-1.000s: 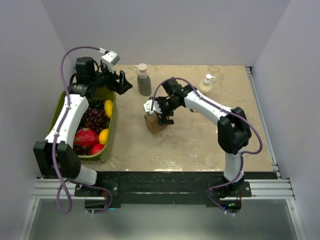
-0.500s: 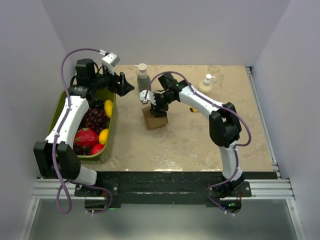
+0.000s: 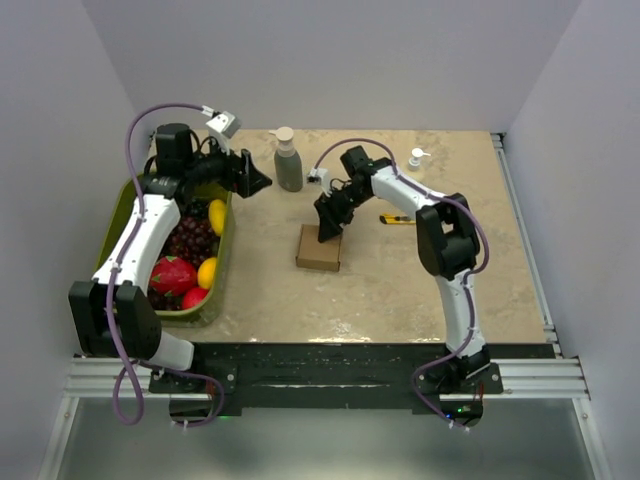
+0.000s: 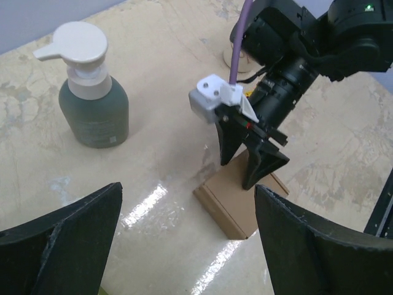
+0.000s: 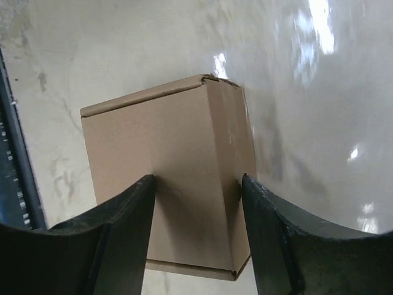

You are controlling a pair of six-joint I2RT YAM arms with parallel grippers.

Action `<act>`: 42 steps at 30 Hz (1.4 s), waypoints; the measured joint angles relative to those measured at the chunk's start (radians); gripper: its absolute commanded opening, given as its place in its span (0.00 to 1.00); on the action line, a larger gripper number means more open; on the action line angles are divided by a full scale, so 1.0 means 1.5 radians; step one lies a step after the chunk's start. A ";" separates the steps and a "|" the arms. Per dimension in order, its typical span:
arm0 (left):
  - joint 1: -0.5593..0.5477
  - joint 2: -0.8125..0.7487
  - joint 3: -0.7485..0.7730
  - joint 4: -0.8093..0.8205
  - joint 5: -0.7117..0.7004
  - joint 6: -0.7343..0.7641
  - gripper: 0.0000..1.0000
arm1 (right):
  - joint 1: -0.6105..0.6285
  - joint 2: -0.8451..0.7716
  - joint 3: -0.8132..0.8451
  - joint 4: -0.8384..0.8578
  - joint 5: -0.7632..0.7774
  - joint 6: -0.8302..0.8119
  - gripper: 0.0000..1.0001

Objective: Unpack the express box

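Observation:
The express box [image 3: 318, 252] is a small brown carton lying flat in the middle of the table, its lid closed; it also shows in the left wrist view [image 4: 233, 206] and the right wrist view [image 5: 184, 141]. My right gripper [image 3: 330, 232] comes down at the box's far edge. Its jaws have narrowed onto the carton [image 5: 196, 179]: one fingertip [image 5: 147, 184] rests on the broad top face, the other [image 5: 245, 184] presses the narrow side. My left gripper [image 3: 262, 180] hangs wide open and empty above the table left of the box, its fingers [image 4: 67, 233] framing the scene.
A green bin [image 3: 226, 250] of fruit stands at the left under the left arm. A dark green pump bottle [image 3: 288, 165] is behind the box. A small white pump bottle [image 3: 415, 158] and a yellow cutter [image 3: 397, 218] lie right of the right gripper.
The box went from standing on end to lying flat. My right gripper turned and came down and its jaws narrowed onto the box's far edge. The left arm barely moved.

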 measured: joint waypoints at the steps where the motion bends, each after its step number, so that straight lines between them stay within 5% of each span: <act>1: 0.000 0.000 -0.006 0.002 0.003 -0.006 0.92 | -0.010 -0.005 -0.011 -0.006 0.000 0.020 0.72; 5: 0.000 0.000 -0.035 0.008 0.005 -0.019 0.92 | -0.029 -0.085 -0.105 0.032 0.062 0.054 0.89; 14: -0.004 -0.002 -0.086 0.010 0.004 -0.032 0.93 | 0.046 -0.408 -0.356 0.210 0.202 -0.050 0.99; 29: -0.012 -0.046 -0.108 0.010 -0.001 -0.036 0.93 | 0.187 -0.433 -0.522 0.357 0.482 -0.080 0.98; 34: -0.012 -0.048 -0.116 0.011 -0.002 -0.041 0.92 | 0.199 -0.403 -0.550 0.389 0.529 -0.101 0.95; 39: -0.012 -0.049 -0.119 0.010 -0.003 -0.041 0.92 | 0.205 -0.363 -0.532 0.382 0.550 -0.120 0.61; 42: -0.012 -0.049 -0.119 0.010 -0.003 -0.041 0.92 | 0.197 -0.343 -0.494 0.354 0.533 -0.113 0.55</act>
